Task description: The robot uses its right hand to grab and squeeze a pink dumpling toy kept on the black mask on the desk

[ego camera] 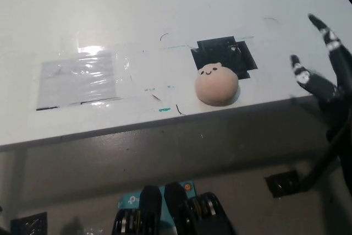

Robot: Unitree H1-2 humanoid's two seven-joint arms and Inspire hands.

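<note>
1. Head view, nearest edge first: front lip of the white desk (110,130), with nothing resting on it there.
2. Just behind that lip, a pink dumpling toy (216,83) — round, face up, sitting free on the desktop, partly over the near edge of the black mask (225,53) and partly on bare desk.
3. Off to the right, raised over the desk's edge, the black right hand (323,70) — fingers spread apart, holding nothing, well clear of the toy.
4. Further left and back, a taped clear plastic sheet (77,78), catching glare.
5. No sign of the white left hand anywhere in frame.
6. Judged from this: toy unheld and unsquashed now, the grab and squeeze already done — the hand has let go and is drawing back.
</note>
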